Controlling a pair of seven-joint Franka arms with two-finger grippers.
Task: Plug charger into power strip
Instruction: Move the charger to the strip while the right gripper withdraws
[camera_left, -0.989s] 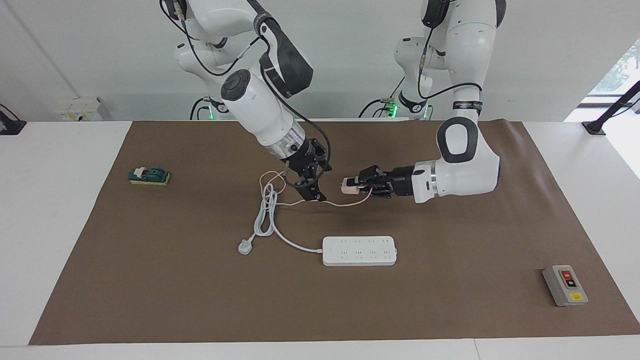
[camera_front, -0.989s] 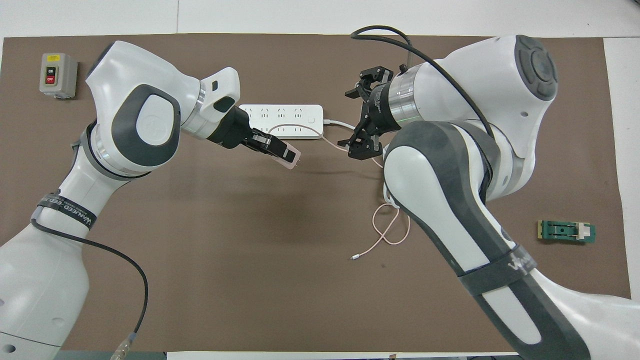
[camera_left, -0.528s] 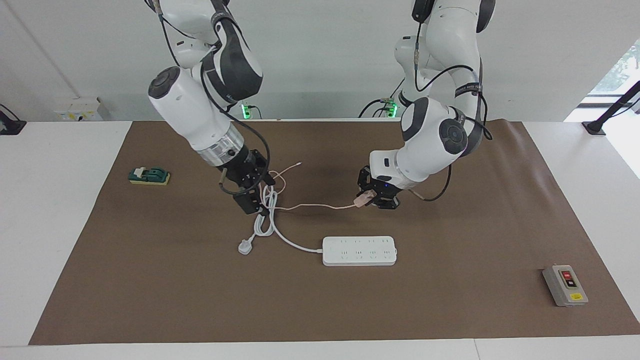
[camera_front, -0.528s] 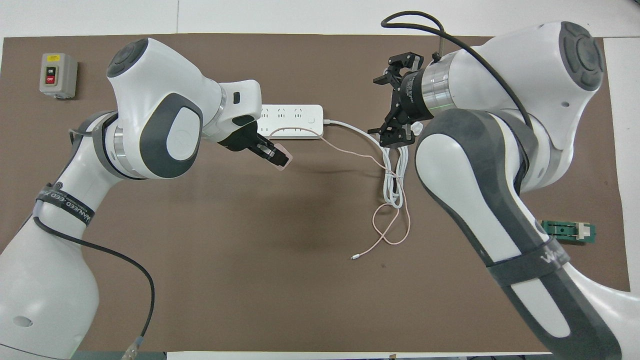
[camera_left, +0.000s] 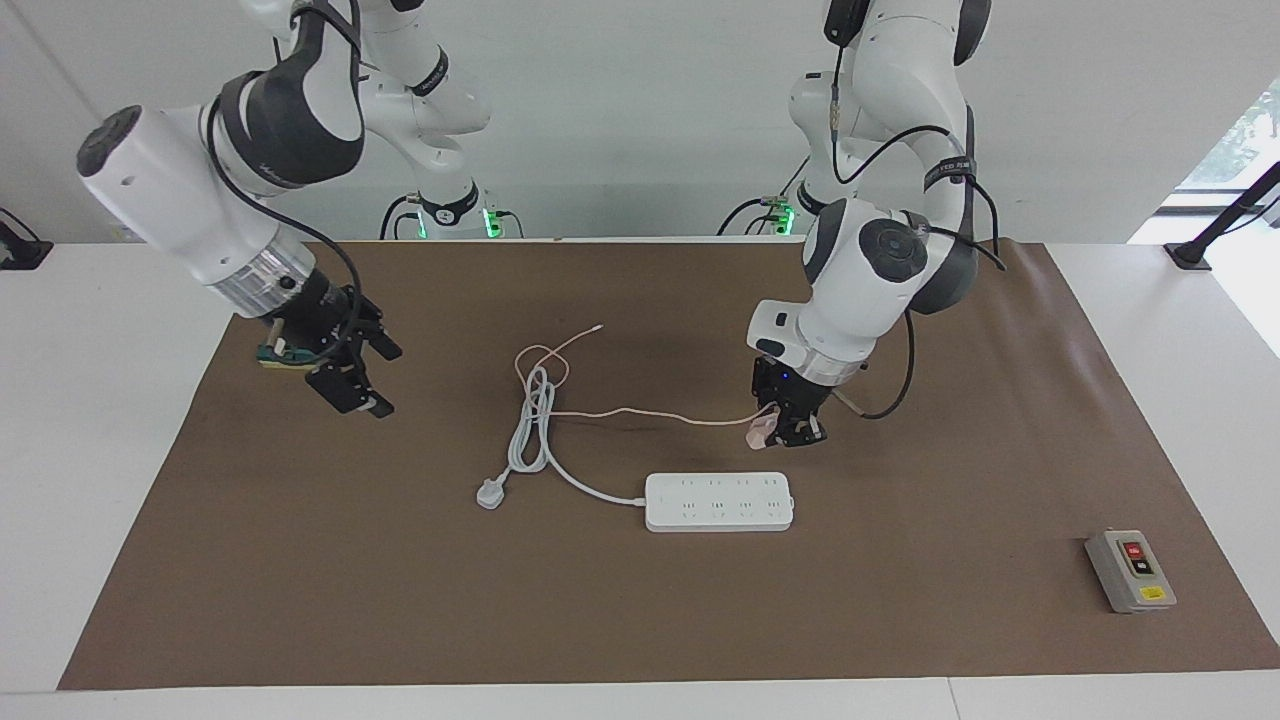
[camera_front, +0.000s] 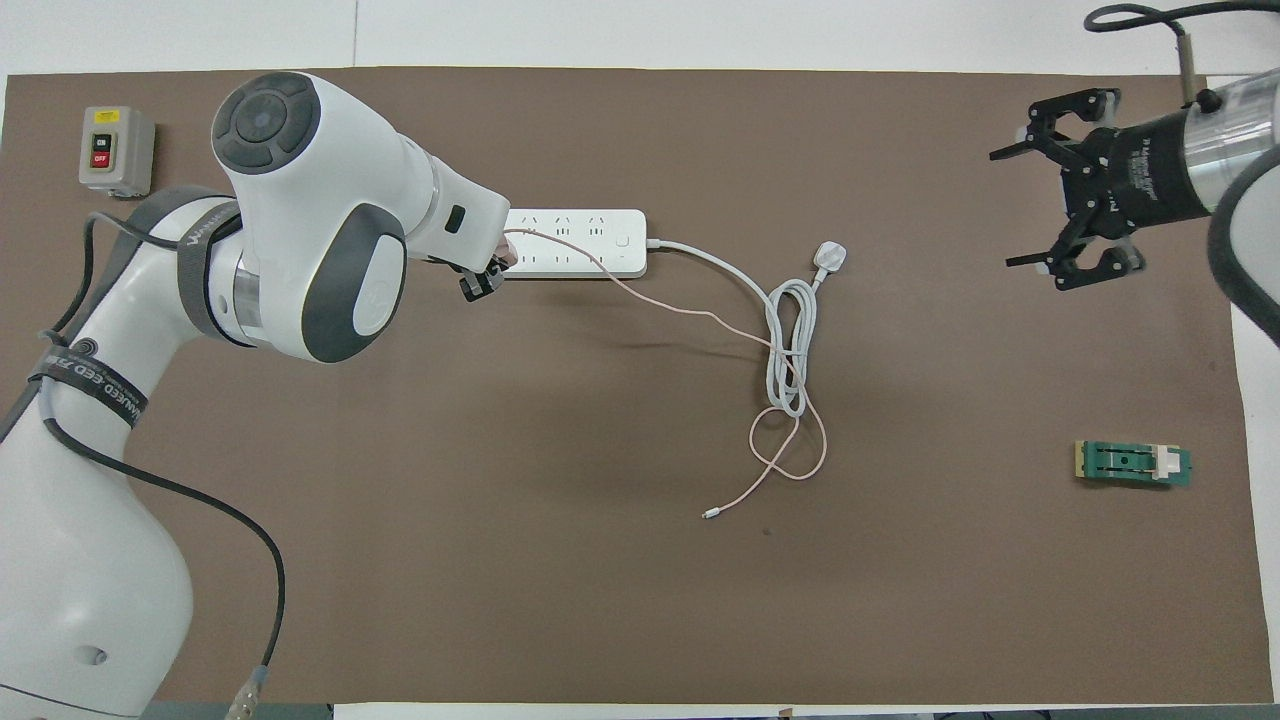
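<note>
The power strip (camera_left: 718, 502) (camera_front: 590, 243) lies flat mid-table, its thick white cord running to a coil and a white plug (camera_left: 489, 493) (camera_front: 831, 255). My left gripper (camera_left: 778, 432) (camera_front: 487, 276) hangs just above the strip's end nearest the left arm, pointing down and shut on the charger (camera_left: 760, 432). In the overhead view the charger is mostly hidden under the wrist. Its thin pink cable (camera_left: 640, 413) (camera_front: 690, 314) trails across the mat to a loop on the white coil. My right gripper (camera_left: 380, 382) (camera_front: 1010, 210) is open and holds nothing, raised over the mat toward the right arm's end.
A green and yellow block (camera_left: 298, 351) (camera_front: 1133, 464) sits beside the right gripper, near the mat's edge. A grey box with red and black buttons (camera_left: 1130, 570) (camera_front: 117, 150) stands at the left arm's end, farther from the robots. The brown mat (camera_left: 640, 620) covers the table.
The right arm has swung away from the middle to its own end of the table, still open. The left gripper turned the charger downward and carried it to above the strip's end.
</note>
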